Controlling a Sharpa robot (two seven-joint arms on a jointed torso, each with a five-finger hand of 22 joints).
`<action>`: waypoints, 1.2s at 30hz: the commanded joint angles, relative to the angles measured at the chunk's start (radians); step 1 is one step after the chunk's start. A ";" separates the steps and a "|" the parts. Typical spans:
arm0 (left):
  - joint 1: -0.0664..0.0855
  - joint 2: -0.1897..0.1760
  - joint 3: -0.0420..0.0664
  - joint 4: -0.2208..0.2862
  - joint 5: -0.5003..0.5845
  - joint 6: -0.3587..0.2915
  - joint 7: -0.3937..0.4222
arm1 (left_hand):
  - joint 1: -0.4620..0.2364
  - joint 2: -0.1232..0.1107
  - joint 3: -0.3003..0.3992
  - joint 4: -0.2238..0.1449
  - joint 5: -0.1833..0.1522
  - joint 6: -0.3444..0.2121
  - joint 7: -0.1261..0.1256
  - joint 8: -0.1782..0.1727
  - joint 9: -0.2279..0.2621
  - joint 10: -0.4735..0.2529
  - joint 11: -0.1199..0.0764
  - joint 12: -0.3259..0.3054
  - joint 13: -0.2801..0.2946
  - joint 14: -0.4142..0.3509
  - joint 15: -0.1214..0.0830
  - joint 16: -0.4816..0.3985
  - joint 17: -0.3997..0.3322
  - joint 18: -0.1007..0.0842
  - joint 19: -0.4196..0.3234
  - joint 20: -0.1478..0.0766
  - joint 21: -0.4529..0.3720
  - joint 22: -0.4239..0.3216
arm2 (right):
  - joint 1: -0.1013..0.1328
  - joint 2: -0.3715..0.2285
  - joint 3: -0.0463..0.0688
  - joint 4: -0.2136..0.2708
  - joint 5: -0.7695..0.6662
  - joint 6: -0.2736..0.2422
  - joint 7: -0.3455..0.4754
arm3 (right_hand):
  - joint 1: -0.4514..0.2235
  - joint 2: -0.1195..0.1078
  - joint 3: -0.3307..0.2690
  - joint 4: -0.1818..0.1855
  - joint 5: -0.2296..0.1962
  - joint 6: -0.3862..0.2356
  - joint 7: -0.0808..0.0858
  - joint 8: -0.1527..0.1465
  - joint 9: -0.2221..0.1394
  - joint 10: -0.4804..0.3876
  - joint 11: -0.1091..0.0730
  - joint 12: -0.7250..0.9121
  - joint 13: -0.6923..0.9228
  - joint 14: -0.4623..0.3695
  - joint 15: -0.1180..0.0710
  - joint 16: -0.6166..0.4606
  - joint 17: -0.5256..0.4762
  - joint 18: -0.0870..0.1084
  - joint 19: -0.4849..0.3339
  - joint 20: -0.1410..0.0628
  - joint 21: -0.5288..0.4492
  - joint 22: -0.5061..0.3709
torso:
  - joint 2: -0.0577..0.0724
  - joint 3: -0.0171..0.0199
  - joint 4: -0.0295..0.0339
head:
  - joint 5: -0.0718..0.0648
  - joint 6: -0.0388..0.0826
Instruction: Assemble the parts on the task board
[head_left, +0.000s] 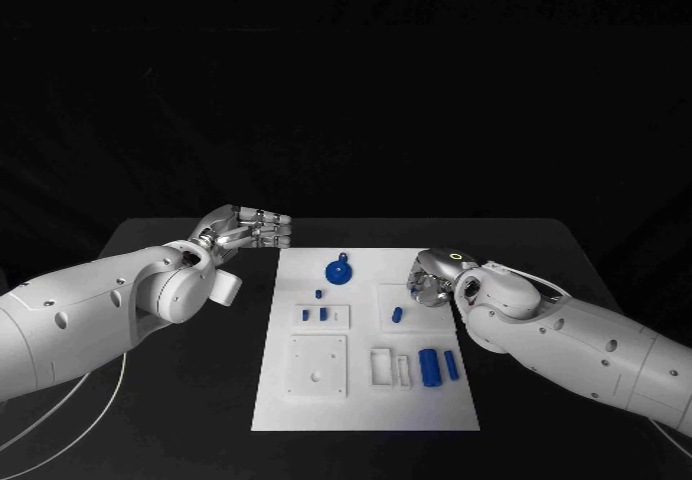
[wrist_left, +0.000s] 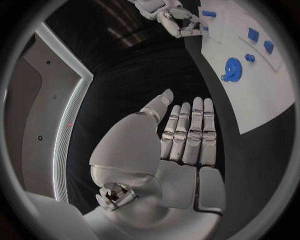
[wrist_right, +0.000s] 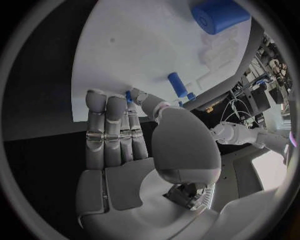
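Your left hand (head_left: 245, 228) hovers off the task board (head_left: 368, 410), fingers straight and pressed together, holding nothing, likely parked clear. The blue round part (head_left: 336, 272) lies just beyond its fingertips. Your right hand (head_left: 431, 280) reaches over the board's edge; a small blue peg (wrist_right: 129, 97) shows at its fingertips, but you cannot tell if it is pinched.

No legible text, labels, brand marks or nos. were found on the task board (head_left: 433, 405), parts or worktop (head_left: 173, 400).
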 joint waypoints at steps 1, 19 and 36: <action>0.001 0.004 0.001 0.000 -0.001 0.015 0.002 | 0.003 0.005 -0.001 -0.004 0.001 0.002 0.006 0.004 0.000 -0.001 0.005 0.003 -0.001 0.004 -0.003 -0.004 0.000 -0.012 0.003 -0.001 0.005 -0.001 | -0.013 0.006 -0.013 -0.006 -0.047 0.018 -0.034 | 0.001 0.015 0.002 -0.007 -0.003 0.010 -0.003 0.006 0.002 0.013 -0.005 0.005 0.004 0.000 -0.007 0.000 0.002 0.001 0.044 -0.007 0.006 0.016 | -0.001 0.0003 -0.0007 | -0.003 0.001; 0.001 0.008 0.001 -0.018 -0.003 0.018 0.002 | 0.005 0.006 0.000 -0.008 0.001 0.004 0.005 0.005 0.000 -0.001 0.005 0.003 -0.001 0.005 -0.003 -0.003 0.000 -0.013 0.003 -0.002 0.006 -0.004 | -0.013 0.002 -0.014 0.016 -0.066 -0.087 -0.067 | -0.027 0.005 0.046 -0.031 -0.003 0.038 -0.011 0.005 0.004 0.042 -0.014 0.005 0.004 0.019 -0.016 -0.013 0.006 -0.015 0.047 -0.020 0.057 0.026 | -0.001 0.0007 0.0008 | -0.001 0.003; 0.001 0.012 0.001 -0.040 -0.002 0.027 0.005 | 0.002 0.008 -0.003 -0.010 0.001 0.006 0.005 0.004 0.000 -0.003 0.005 0.003 -0.001 0.002 -0.002 -0.004 -0.001 -0.015 0.001 0.000 0.005 -0.022 | -0.013 -0.036 0.070 0.099 0.133 -0.108 -0.038 | -0.029 0.005 0.043 -0.029 0.008 0.038 -0.011 0.006 0.005 0.042 -0.015 0.005 0.004 0.022 -0.017 -0.018 0.008 -0.008 0.047 -0.021 0.060 0.021 | -0.002 -0.0021 -0.0020 | -0.002 0.011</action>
